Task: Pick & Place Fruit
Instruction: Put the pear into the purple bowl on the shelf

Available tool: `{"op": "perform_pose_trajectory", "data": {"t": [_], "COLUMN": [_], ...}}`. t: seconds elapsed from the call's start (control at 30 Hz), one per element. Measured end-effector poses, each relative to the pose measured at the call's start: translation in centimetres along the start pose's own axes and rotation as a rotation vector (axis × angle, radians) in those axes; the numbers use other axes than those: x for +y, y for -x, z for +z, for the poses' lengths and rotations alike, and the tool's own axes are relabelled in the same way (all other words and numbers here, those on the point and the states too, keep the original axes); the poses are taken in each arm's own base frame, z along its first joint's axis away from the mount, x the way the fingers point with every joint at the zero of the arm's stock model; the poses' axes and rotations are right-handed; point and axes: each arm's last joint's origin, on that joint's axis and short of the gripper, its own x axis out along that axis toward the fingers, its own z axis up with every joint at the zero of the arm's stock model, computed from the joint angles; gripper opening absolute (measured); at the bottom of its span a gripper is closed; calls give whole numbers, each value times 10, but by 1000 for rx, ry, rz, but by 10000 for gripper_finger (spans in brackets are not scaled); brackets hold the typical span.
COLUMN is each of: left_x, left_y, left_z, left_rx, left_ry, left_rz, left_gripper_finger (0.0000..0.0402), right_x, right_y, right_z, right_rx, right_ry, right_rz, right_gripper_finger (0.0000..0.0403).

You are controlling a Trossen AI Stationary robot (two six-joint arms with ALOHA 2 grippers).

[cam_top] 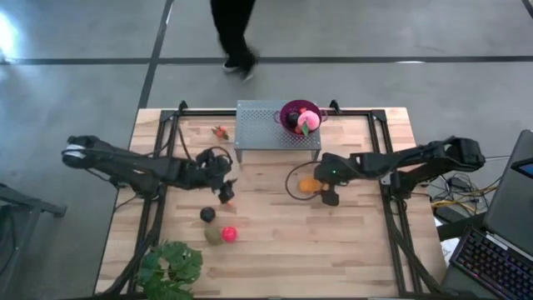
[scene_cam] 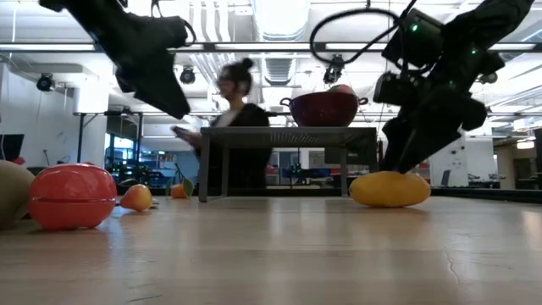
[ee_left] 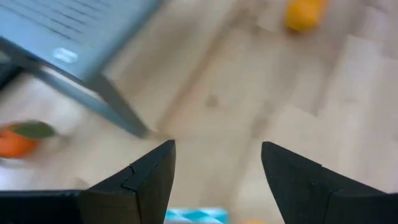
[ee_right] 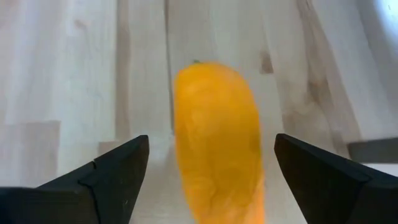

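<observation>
Right wrist view: the elongated orange fruit point(ee_right: 217, 143) lies lengthwise on the wood between the right gripper point(ee_right: 208, 180)'s wide-spread fingers, which do not touch it.
Fruit place: just right of the table point(cam_top: 350, 250)'s centre, at about 5 o'clock from the grey stand point(cam_top: 277, 127).
Handling: looks like a light, stiff toy with a smooth rounded skin, so likely slippery; it may roll sideways if nudged.
Where to hold: across the narrow middle, fingers square to its long axis.
Right gripper: open, low over the fruit, holding nothing.
Left gripper point(cam_top: 225, 190): fingers parted, nothing between them, left of centre above wood with a small orange fruit on it.
Other fruit: red ball point(cam_top: 229, 234), olive piece point(cam_top: 213, 236) and dark ball point(cam_top: 207, 215) at 7 o'clock from centre.
Bowl point(cam_top: 291, 107): purple, on the stand at 12 o'clock, already holding a pink ball point(cam_top: 309, 120).
</observation>
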Motion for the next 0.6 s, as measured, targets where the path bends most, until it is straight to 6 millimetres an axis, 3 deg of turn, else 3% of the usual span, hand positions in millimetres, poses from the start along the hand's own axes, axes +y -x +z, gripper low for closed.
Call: {"op": "perform_pose_trajectory", "data": {"t": [0.4,0.6], "left_x": [-42,-55], "left_y": [30,20], "left_z": [-35,-48], "left_rx": [66,115], "left_ry": [-140,-122], "left_rz": [-174,-151], "left_gripper_finger": [243,243], "right_x": [8,8], "right_y": [23,26], "right_z": [15,17], "right_rx": [-195,-232], "right_ry": [45,55], "right_rz": [27,28], "right_gripper_finger": [313,301]}}
